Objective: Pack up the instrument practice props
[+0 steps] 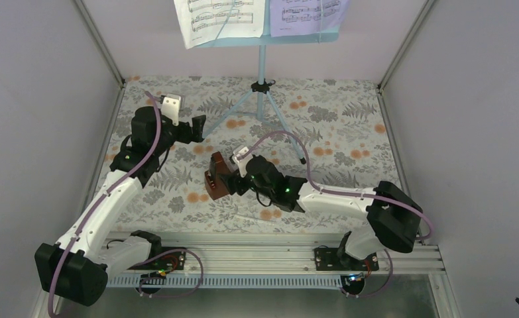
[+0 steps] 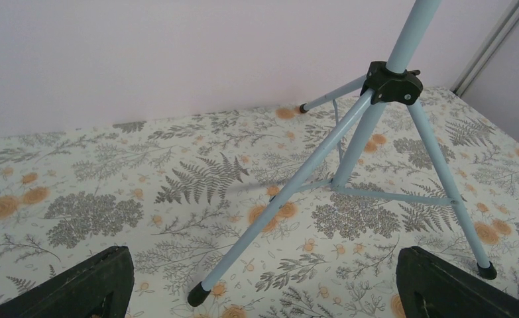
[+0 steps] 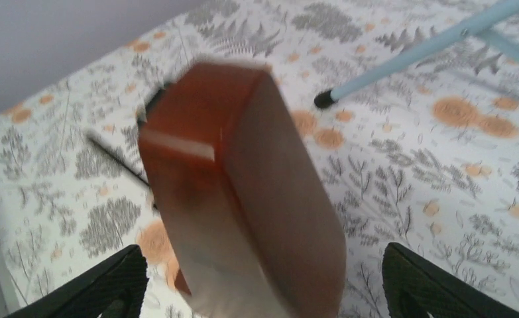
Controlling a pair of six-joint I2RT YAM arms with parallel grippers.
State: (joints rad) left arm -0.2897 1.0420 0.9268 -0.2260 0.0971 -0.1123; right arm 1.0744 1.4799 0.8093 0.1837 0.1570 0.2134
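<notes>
The light-blue tripod music stand [image 1: 262, 63] stands at the back centre, with a white sheet [image 1: 220, 16] and a lavender sheet [image 1: 306, 13] on its desk. The reddish-brown metronome [image 1: 218, 175] sits on the table in the middle. My right gripper [image 1: 234, 181] is open, its fingers wide on either side of the metronome [image 3: 243, 192] without touching it. My left gripper [image 1: 200, 126] is open and empty, well above the table near the stand's left leg [image 2: 289, 189]. That leg's black foot [image 2: 199, 293] lies below its fingers [image 2: 91, 285].
The table wears a floral fern-print cloth [image 1: 336, 126]. Grey walls close in the left, right and back. A metal rail [image 1: 263, 255] with both arm bases runs along the near edge. The left foot of the stand [image 3: 323, 99] lies beyond the metronome.
</notes>
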